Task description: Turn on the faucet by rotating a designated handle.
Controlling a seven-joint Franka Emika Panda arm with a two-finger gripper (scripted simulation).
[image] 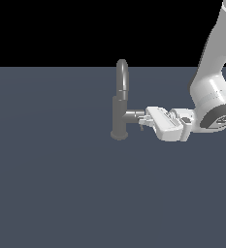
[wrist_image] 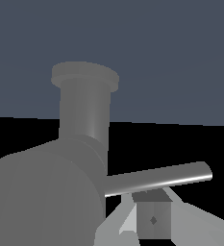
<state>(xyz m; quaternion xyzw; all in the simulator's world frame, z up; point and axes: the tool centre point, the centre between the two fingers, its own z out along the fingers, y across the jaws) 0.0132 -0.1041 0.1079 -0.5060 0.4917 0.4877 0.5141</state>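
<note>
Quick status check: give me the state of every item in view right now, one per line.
Dull-grey metal faucet: upright on the floor, no water visible.
Thin dark-grey lever handle: sticking out of the side cylinder, a pincer pad right beside it.
White pincer: at the handle; open or shut unclear.

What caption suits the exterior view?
Panda gripper reaches sideways to the handle of the grey gooseneck faucet.

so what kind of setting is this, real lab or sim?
A simulator scene, not a real room: a flat, featureless blue-grey floor under a pure black backdrop, with only a plain grey faucet and the white arm's gripper at its handle. No sink, walls or clutter.
</note>
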